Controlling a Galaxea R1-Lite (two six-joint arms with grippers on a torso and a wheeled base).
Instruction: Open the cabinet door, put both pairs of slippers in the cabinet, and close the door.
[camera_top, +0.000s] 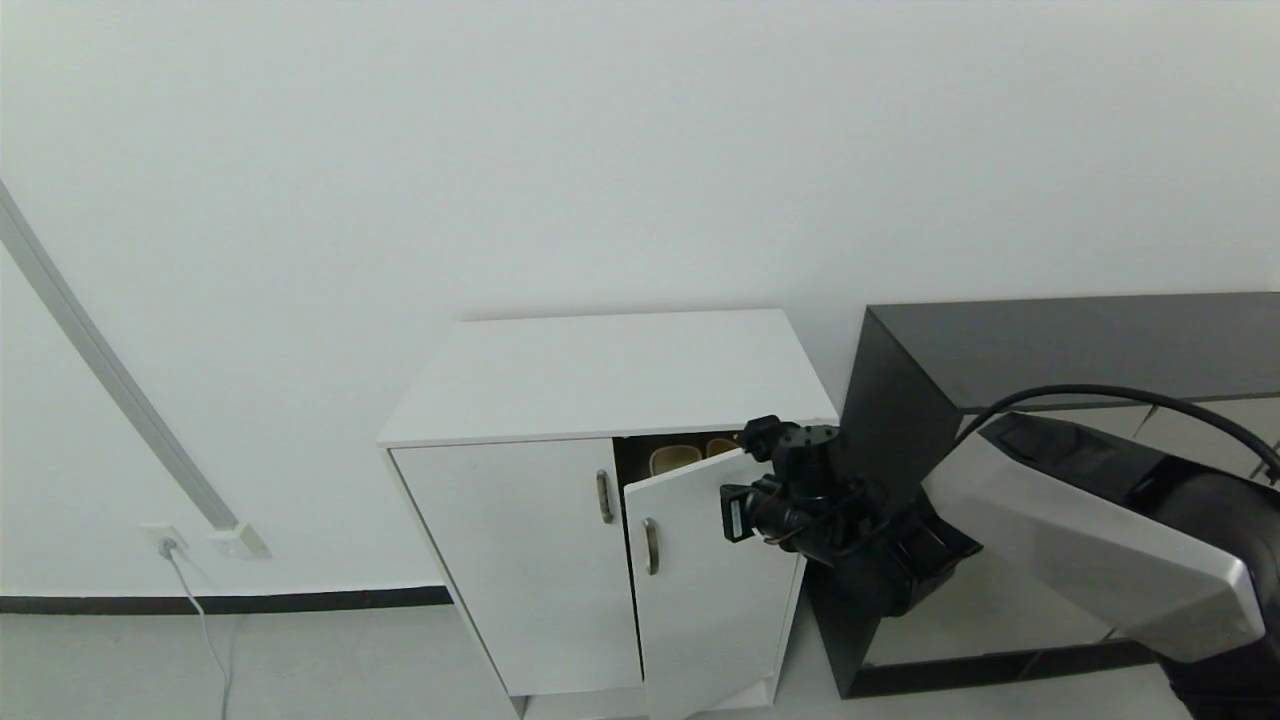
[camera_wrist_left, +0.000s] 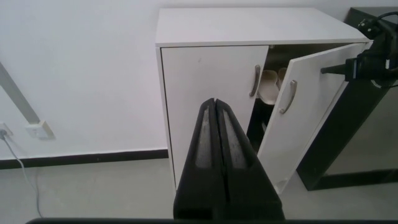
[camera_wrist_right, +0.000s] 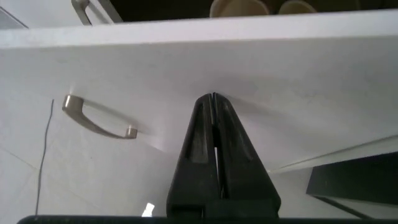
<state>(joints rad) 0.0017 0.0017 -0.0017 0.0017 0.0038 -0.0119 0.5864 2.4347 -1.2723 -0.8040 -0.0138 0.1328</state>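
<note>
The white cabinet (camera_top: 600, 380) stands against the wall with its left door (camera_top: 520, 560) closed and its right door (camera_top: 700, 600) partly open. Beige slippers (camera_top: 677, 459) show in the dark gap on an upper shelf, and also as slippers (camera_wrist_left: 270, 87) and slippers (camera_wrist_right: 239, 7) in the wrist views. My right gripper (camera_top: 730, 513) is shut, its tips (camera_wrist_right: 214, 98) touching the outer face of the right door (camera_wrist_right: 298, 106) near the top, to the side of the metal handle (camera_wrist_right: 99, 118). My left gripper (camera_wrist_left: 214, 102) is shut on nothing, held back in front of the cabinet's left door (camera_wrist_left: 211, 74).
A black sideboard (camera_top: 1050, 340) stands close to the cabinet's right side, just behind the open door. On the wall at the left are a slanted cable duct (camera_top: 100, 370) and a socket (camera_top: 165, 545) with a cord hanging to the grey floor (camera_top: 300, 670).
</note>
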